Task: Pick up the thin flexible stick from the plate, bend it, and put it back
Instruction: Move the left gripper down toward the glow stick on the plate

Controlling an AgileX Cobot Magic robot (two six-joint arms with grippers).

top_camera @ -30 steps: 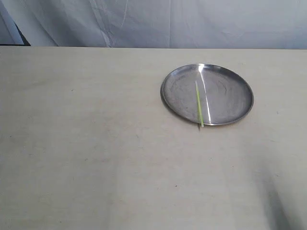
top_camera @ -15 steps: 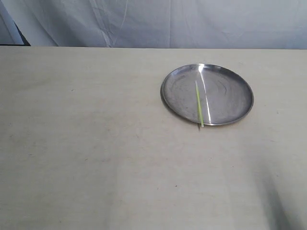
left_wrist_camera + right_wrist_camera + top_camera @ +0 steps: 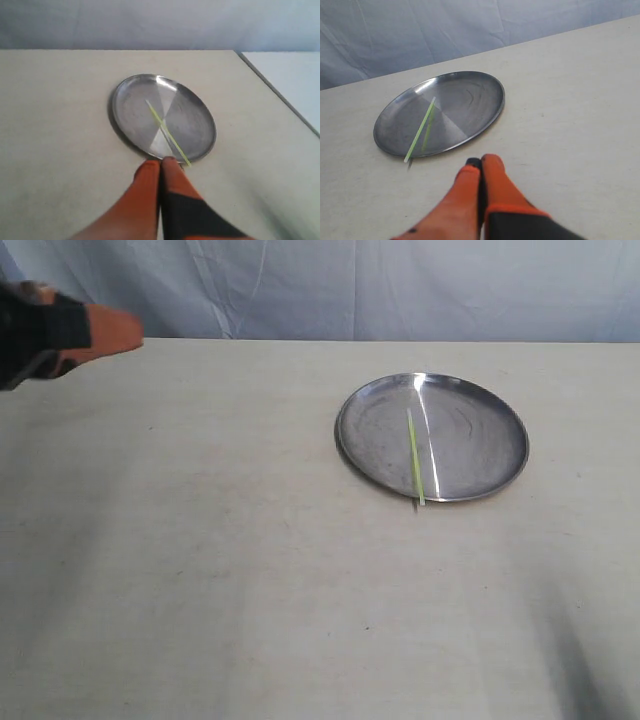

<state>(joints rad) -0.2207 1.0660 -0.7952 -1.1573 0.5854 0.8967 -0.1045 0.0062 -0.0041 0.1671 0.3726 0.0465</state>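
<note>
The left gripper (image 3: 122, 335) is hanging over the desk's back left corner, well apart from the plate (image 3: 350, 435). Its orange fingers are pressing together with nothing between them, as the left wrist view shows (image 3: 160, 164). The right gripper (image 3: 480, 162) is likewise sitting closed and empty, with its tips pointing toward the plate (image 3: 470, 97). It is lying outside the exterior view, so I cannot place it against the desk's edges.

The plate is resting toward the back right of the desk, nearer the back edge by the cloth than the front edge. The thin flexible stick (image 3: 415, 458) is lying straight across the plate. One end is sitting near the plate's middle, and the other is poking just over the rim on the side facing the front edge. The left wrist view (image 3: 167, 132) and the right wrist view (image 3: 420, 130) are both showing it flat, unbent and untouched.

Judging from this, the task is only starting: the reach toward the stick is under way and no pickup has been made. The next move is probably calling for the fingers to part and come down around the stick. The overhanging end looks like the easiest hold, since pinching so thin a rod flat on slick metal is likely to be awkward. Bending will likely need a second hold from the other gripper.
</note>
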